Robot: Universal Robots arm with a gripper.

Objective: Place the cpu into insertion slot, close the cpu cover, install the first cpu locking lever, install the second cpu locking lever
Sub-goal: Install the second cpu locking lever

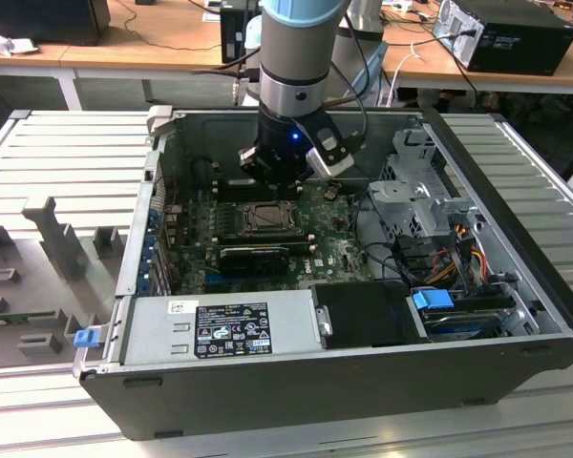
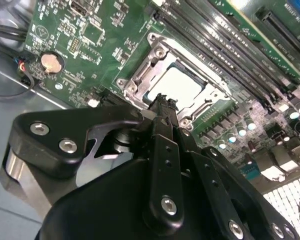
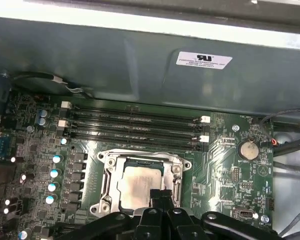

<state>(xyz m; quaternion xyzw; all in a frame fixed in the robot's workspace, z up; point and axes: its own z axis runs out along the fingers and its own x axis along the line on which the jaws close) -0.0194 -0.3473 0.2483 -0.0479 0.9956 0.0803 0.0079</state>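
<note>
In both wrist views, the cpu [image 3: 140, 186] fills the insertion slot [image 3: 106, 187].

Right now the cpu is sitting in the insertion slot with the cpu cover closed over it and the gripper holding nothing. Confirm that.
Yes. The cpu does sit in the insertion slot, and both wrist views show its pale face through the open centre of the cpu cover closed over it. The gripper, just above the chip's edge, holds nothing.

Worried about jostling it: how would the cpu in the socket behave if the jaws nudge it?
The cpu looks like a thin, flat, rigid plate, so probably light and unbending. It lies within the cpu cover frame, so sliding seems unlikely. Its smooth metal face is likely slippery.
</note>
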